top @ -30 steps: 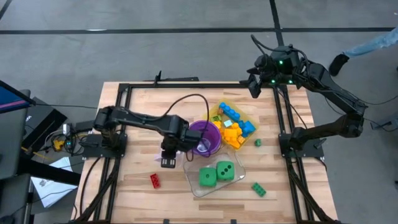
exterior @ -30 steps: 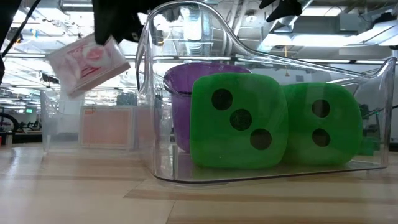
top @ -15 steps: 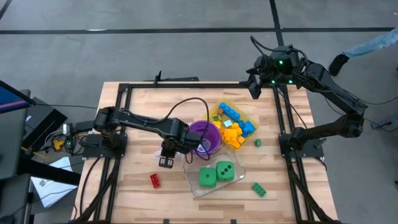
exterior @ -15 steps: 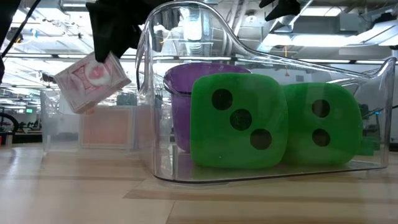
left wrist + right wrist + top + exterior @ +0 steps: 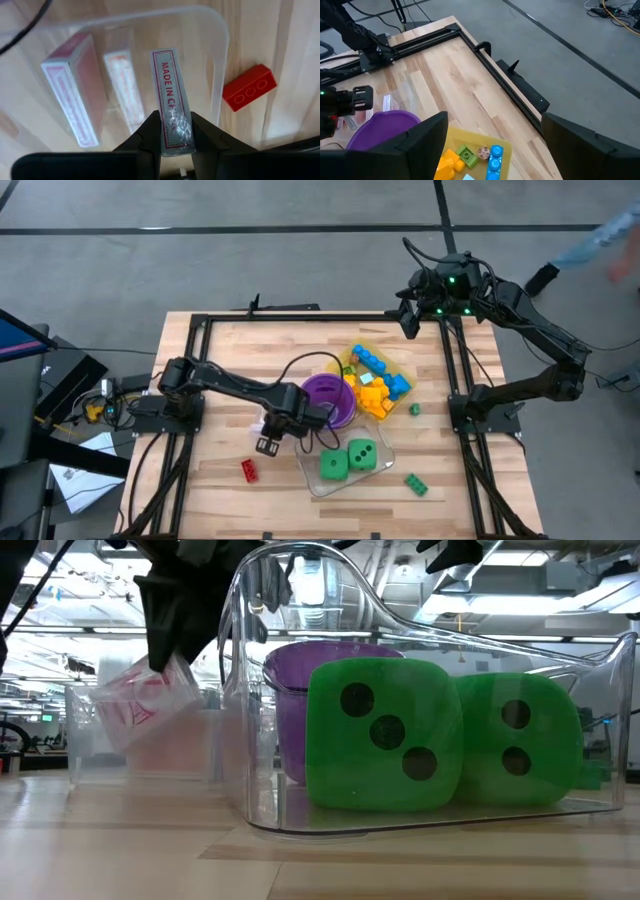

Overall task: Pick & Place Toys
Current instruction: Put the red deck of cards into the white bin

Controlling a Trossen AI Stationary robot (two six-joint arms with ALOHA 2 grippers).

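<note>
Left pincer (image 5: pixel 175 131) clamped on a card pack (image 5: pixel 170 100) over a clear tub (image 5: pixel 220 60) — toys such as the red brick (image 5: pixel 249 87) lie untouched on the bench (image 5: pixel 220 360); right pincer (image 5: pixel 492 132) apart, idle; a tilted pack could catch the tub wall.

A purple cup (image 5: pixel 328 399) stands between a yellow tray (image 5: pixel 350 356) and a clear tub (image 5: pixel 312 476).
</note>
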